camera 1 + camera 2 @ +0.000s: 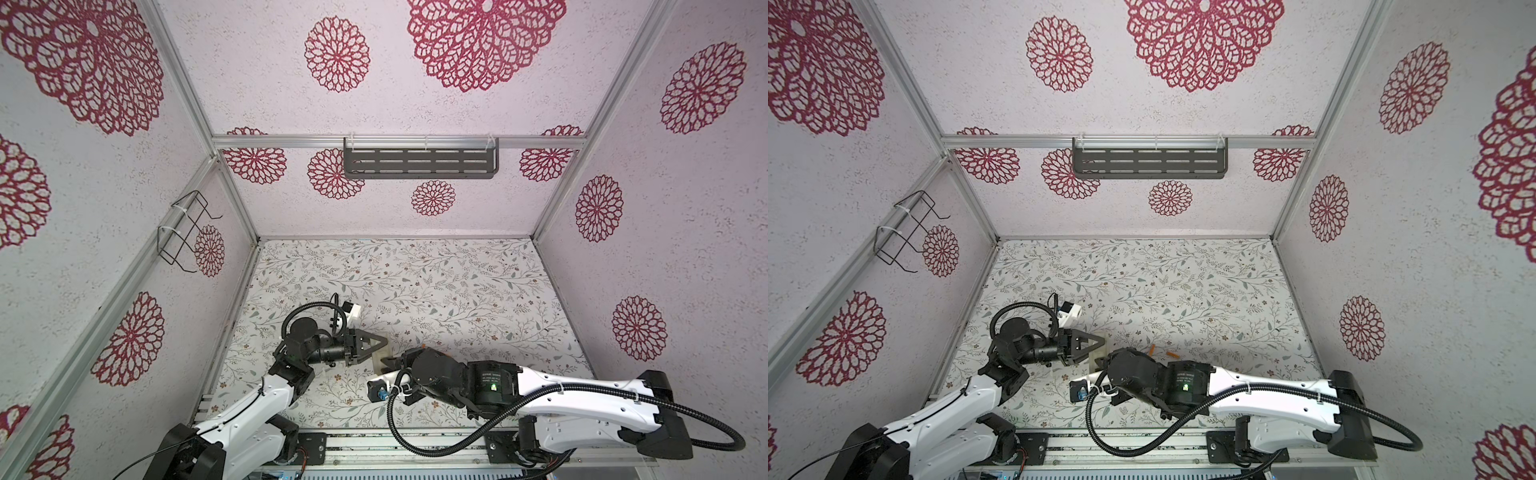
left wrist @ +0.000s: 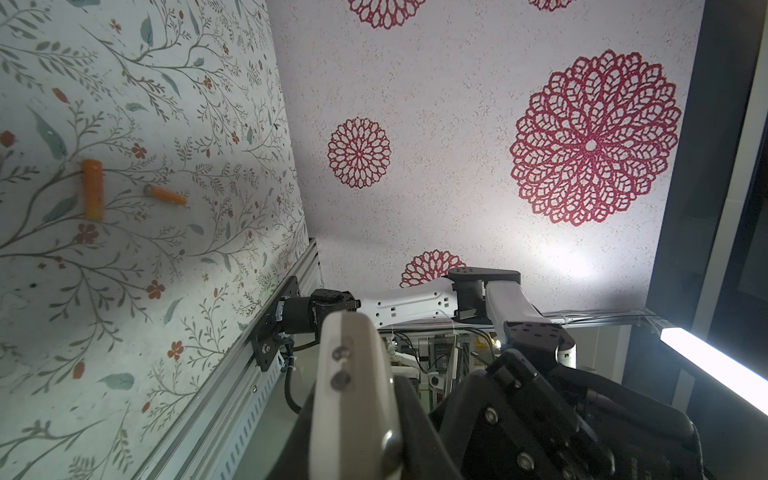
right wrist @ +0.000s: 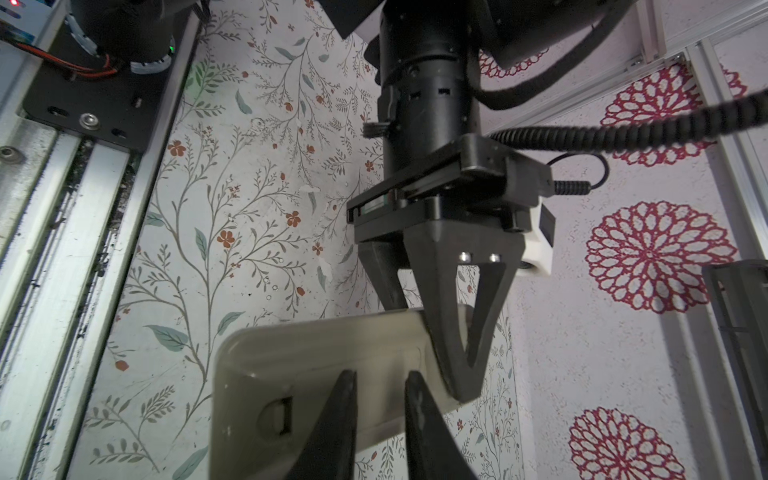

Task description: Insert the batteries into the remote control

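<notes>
Floral table [image 1: 457, 291], two batteries [image 2: 92, 189], one remote control [image 3: 316, 345] clamped in left claw [image 1: 383, 341], right claw [image 3: 380, 376] slightly apart

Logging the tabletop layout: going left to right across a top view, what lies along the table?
Left gripper, shut on the remote control → steeply angled battery → flatter battery.

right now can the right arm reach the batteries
Probably yes: both batteries lie uncovered on the table just beyond its wrist. But the right gripper is at the remote control that the left gripper holds, so it must back off first.
</notes>
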Tool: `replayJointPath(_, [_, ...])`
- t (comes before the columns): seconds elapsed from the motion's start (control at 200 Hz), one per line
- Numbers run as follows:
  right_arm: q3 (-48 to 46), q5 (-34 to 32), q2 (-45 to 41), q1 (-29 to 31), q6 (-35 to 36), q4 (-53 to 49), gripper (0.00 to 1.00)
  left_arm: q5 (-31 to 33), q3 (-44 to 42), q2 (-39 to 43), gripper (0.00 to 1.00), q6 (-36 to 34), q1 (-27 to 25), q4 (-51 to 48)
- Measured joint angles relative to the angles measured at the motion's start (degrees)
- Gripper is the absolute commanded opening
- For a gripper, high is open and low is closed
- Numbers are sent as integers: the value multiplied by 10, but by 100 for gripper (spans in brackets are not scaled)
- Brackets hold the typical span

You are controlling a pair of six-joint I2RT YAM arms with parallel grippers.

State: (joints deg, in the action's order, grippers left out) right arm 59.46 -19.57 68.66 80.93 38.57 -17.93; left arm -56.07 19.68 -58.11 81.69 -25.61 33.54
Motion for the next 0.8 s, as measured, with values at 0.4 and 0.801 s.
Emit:
replayJointPath(0.4, [0,70,-28,0,-16,-16,26,-10,4,5,0,-12,0,-19])
replayJointPath(0.801, [0,110,-32,0,-33,-32,26,-17,12,16,0,-30,-1,-47])
